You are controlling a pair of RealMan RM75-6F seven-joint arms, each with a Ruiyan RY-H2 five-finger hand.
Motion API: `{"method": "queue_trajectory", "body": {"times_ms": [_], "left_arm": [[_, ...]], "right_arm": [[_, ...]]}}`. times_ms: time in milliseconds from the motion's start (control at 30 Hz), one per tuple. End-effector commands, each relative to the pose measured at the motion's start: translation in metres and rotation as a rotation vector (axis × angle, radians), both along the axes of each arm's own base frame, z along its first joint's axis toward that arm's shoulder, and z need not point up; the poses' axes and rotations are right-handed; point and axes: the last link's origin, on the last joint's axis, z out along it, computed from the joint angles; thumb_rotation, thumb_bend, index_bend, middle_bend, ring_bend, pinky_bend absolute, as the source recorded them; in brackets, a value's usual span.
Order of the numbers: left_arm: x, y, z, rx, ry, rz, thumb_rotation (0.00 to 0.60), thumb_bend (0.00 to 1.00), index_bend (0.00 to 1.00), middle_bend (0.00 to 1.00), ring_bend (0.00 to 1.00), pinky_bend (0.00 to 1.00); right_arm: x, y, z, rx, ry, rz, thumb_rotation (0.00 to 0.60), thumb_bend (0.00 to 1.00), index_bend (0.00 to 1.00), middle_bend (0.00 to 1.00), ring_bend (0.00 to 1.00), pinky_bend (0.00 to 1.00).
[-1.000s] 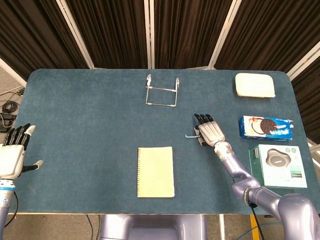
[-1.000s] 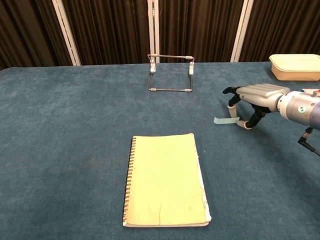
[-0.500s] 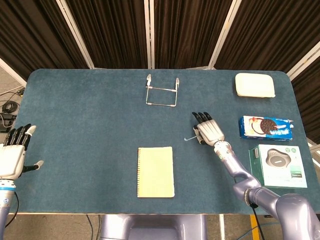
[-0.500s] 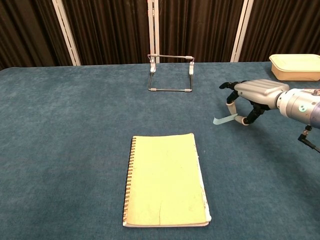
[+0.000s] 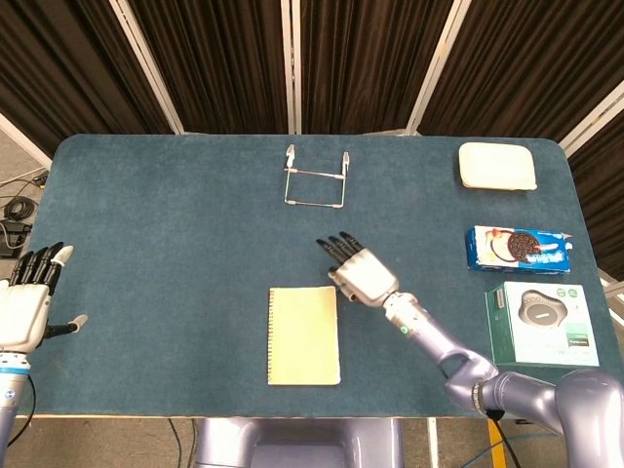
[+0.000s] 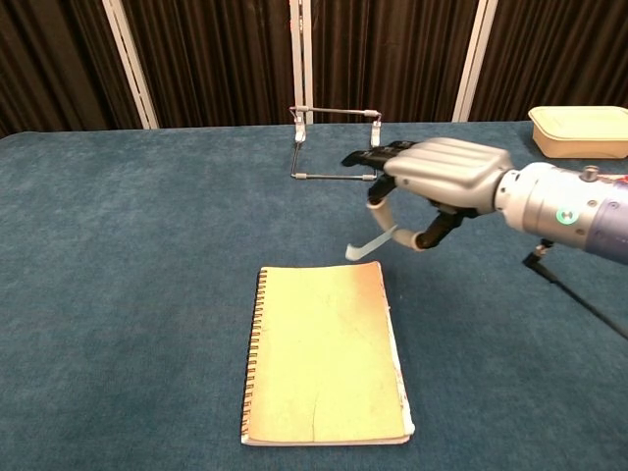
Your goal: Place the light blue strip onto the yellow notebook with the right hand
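Note:
The yellow spiral notebook (image 5: 303,334) (image 6: 323,351) lies flat near the table's front edge. My right hand (image 5: 359,272) (image 6: 440,177) hovers palm down just past the notebook's far right corner, pinching the light blue strip (image 6: 372,242) between thumb and a finger. The strip hangs down to the left, its free end just above the notebook's far edge. In the head view the strip is hidden under the hand. My left hand (image 5: 26,304) stays off the table's left edge, fingers spread and holding nothing.
A wire stand (image 5: 314,177) (image 6: 335,143) is at the back centre. On the right sit a cream lidded box (image 5: 496,166) (image 6: 579,131), a blue cookie pack (image 5: 518,248) and a boxed grey device (image 5: 543,323).
My right hand has lifted the strip off the table and carried it left and toward the front, from the right-centre area to the notebook's far right corner. The left hand stayed put.

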Motion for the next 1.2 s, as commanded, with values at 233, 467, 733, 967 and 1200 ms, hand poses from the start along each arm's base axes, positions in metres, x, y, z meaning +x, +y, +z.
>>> {"method": "queue_trajectory", "body": {"times_ms": [233,467,733,967,1200], "left_arm": [[0.001,-0.003,0.003,-0.011,-0.020,-0.010,0.600,0.00,0.00,0.00,0.00,0.00],[0.001,-0.002,0.004,-0.021,-0.026,-0.015,0.600,0.00,0.00,0.00,0.00,0.00],[0.001,-0.002,0.002,-0.026,-0.022,-0.015,0.600,0.00,0.00,0.00,0.00,0.00],[0.001,-0.002,-0.002,-0.035,-0.021,-0.015,0.600,0.00,0.00,0.00,0.00,0.00],[0.018,0.013,-0.016,-0.125,-0.043,-0.111,0.600,0.12,0.00,0.00,0.00,0.00]], "right_arm": [[0.044,0.018,-0.040,-0.002,0.100,0.091,0.600,0.43,0.70,0.02,0.00,0.00],[0.035,0.026,-0.049,-0.010,0.127,0.068,0.600,0.44,0.67,0.01,0.00,0.00],[0.022,0.043,-0.038,0.016,0.185,0.062,0.600,0.18,0.12,0.00,0.00,0.00],[0.007,0.054,0.010,-0.050,0.174,0.078,0.600,0.12,0.04,0.00,0.00,0.00],[-0.051,0.048,0.096,-0.204,0.112,-0.024,0.600,0.12,0.04,0.00,0.00,0.00]]}}
